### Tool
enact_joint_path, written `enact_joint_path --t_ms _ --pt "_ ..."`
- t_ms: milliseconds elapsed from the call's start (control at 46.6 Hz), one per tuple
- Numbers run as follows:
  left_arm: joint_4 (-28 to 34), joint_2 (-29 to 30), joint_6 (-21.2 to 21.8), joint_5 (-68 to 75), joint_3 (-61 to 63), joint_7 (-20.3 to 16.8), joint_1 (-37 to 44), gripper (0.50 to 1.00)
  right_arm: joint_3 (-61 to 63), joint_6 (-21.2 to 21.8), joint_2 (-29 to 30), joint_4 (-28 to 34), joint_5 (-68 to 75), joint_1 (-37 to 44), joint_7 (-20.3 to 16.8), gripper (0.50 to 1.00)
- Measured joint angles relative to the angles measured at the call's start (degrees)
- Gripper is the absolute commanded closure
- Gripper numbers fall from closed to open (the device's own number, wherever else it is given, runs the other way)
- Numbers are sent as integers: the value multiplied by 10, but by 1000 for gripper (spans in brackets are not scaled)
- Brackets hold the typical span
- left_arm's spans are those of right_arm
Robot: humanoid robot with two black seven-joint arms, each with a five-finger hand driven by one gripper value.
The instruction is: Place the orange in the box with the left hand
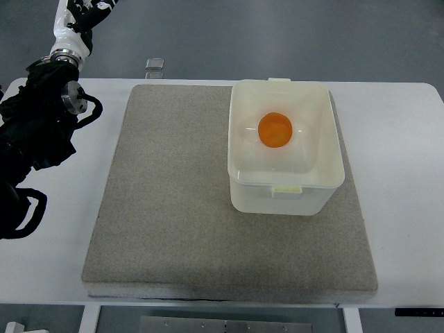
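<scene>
The orange point(275, 130) lies inside the white translucent box point(286, 191), near the middle of its floor. The box stands upright on the right half of the grey mat point(166, 201). My left hand point(24, 208) is white and black and hangs over the white table at the far left, well away from the box. Its fingers are loosely bent and hold nothing. Its arm reaches up from the left edge. The right arm does not show.
The white table point(402, 208) extends past the mat on every side. A small clear block point(155, 64) sits at the table's far edge, behind the mat. Beyond the table is grey floor.
</scene>
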Motion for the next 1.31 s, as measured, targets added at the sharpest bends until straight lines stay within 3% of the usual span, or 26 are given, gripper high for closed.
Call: enact_joint_path --t_ms 622,965,1050,1115,1308 --pt "-5 -23 -26 -5 -7 0 27 634 0 0 0 0 0 0 0 556" --pt "-5 -21 -46 -101 -53 0 27 632 0 0 0 0 0 0 0 556" --pt "-6 -21 -63 -111 -72 0 27 643 0 0 0 0 0 0 0 556" --pt "-5 -20 -78 -113 -78 0 29 679 0 0 0 0 0 0 0 556" --pt "-5 -24 3 -124 -105 13 31 675 0 0 0 0 0 0 0 556"
